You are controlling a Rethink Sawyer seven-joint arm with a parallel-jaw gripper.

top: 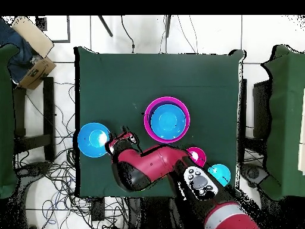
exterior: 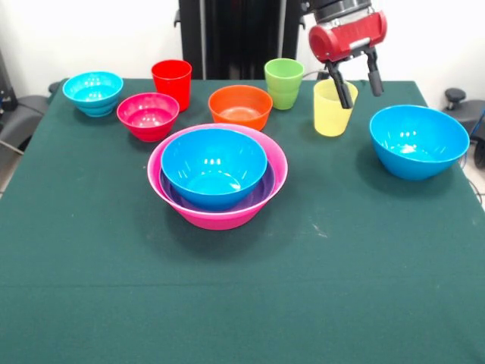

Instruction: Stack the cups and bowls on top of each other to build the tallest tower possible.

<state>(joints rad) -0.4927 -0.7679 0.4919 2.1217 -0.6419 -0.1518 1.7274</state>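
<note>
My gripper [exterior: 361,97] is open and empty. It hangs just right of the yellow cup [exterior: 329,114], and one finger crosses the cup's right rim in the front view. The loose blue bowl [exterior: 418,140] sits to its right in the front view and also shows in the overhead view [top: 93,139]. The tower stands mid-table: pink bowl [exterior: 220,218] outermost, purple bowl [exterior: 262,194] in it, blue bowl [exterior: 214,165] on top. Along the far side stand the green cup [exterior: 284,82], orange bowl [exterior: 240,106], red cup [exterior: 172,82], magenta bowl [exterior: 148,115] and cyan bowl [exterior: 93,92].
In the overhead view my arm [top: 152,167] covers the cups and the orange bowl. The gripper [top: 122,136] is beside the blue bowl there. The green tablecloth [exterior: 242,288] covers the whole table. Chairs stand at both sides of the table [top: 271,119].
</note>
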